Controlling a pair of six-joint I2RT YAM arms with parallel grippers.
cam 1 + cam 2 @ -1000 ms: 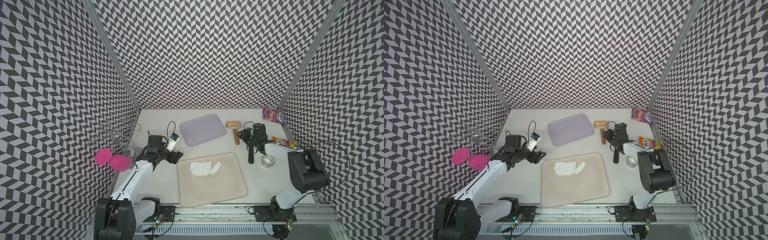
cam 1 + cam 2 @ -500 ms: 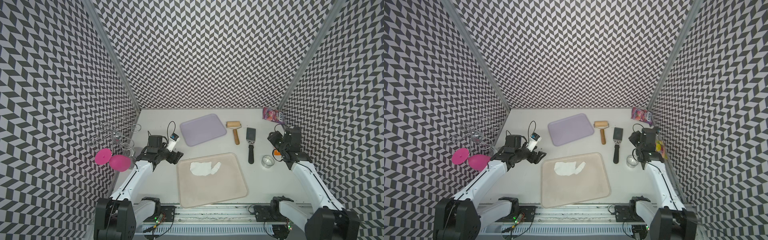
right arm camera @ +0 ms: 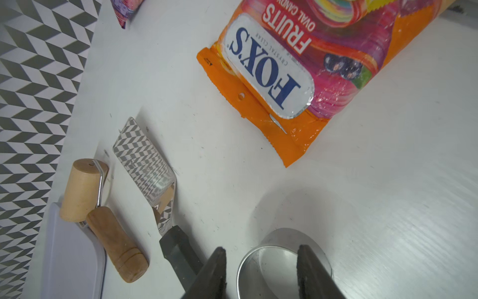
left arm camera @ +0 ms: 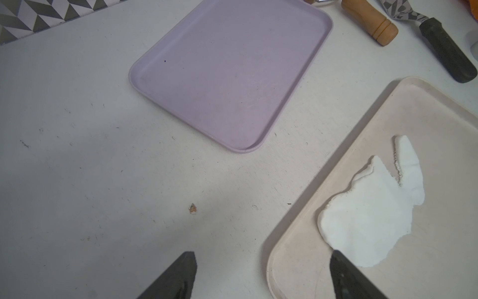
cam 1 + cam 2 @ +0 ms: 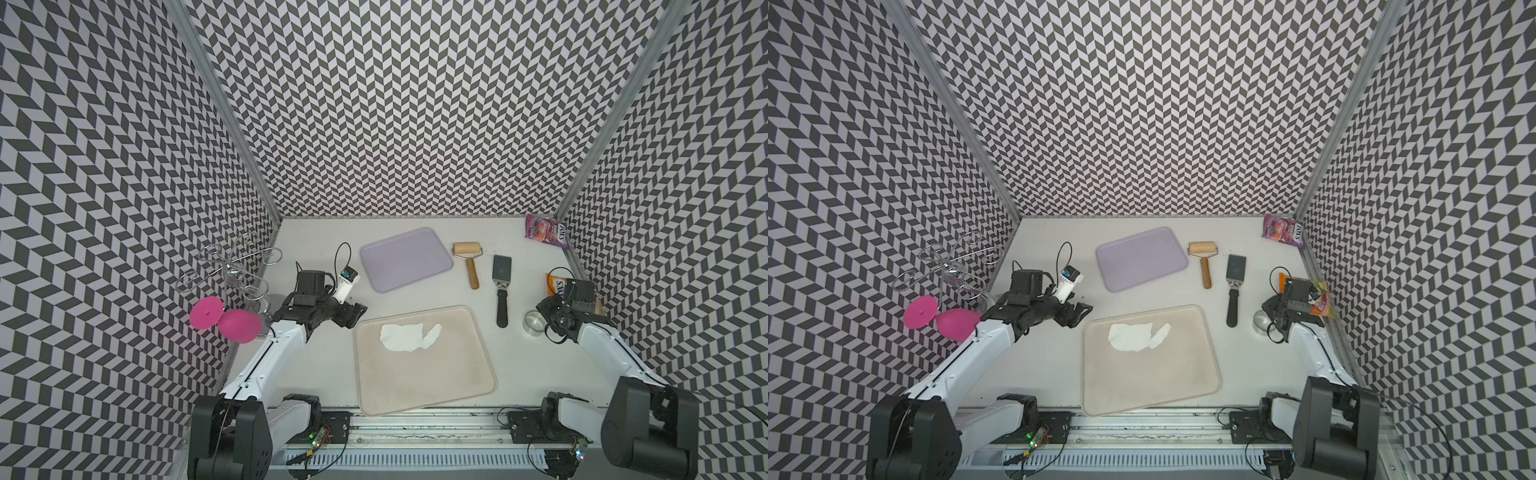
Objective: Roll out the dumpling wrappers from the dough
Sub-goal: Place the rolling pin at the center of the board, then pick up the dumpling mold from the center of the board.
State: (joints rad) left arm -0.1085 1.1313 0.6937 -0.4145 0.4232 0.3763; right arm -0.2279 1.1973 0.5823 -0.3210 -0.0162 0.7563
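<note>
The dough [image 5: 405,337] [image 5: 1133,336] [image 4: 367,220] is a thin, ragged white sheet lying in the far part of the beige tray [image 5: 424,386] [image 5: 1150,374]. No dumpling wrappers are in view. My left gripper [image 5: 356,312] [image 5: 1081,311] [image 4: 262,255] hovers open and empty at the tray's far left corner. My right gripper [image 5: 542,318] [image 3: 261,249] is low at the right side, just over and beside a metal ring cutter [image 5: 533,323] [image 5: 1261,322] [image 3: 282,240]. Its jaws stand apart, with a gap showing between one finger and the ring.
A wooden roller [image 5: 467,255] [image 3: 82,191] and a black-handled scraper [image 5: 501,291] [image 3: 144,158] lie beyond the beige tray, beside a purple tray [image 5: 405,259] [image 4: 232,72]. Candy bags [image 5: 546,230] [image 3: 297,64] lie by the right wall. A wire rack [image 5: 232,270] with pink cups [image 5: 224,320] stands at the left.
My right arm swung from over the scraper to the right and came to just over and beside the metal ring, its jaws narrowing. The left arm and the dough have not moved.
</note>
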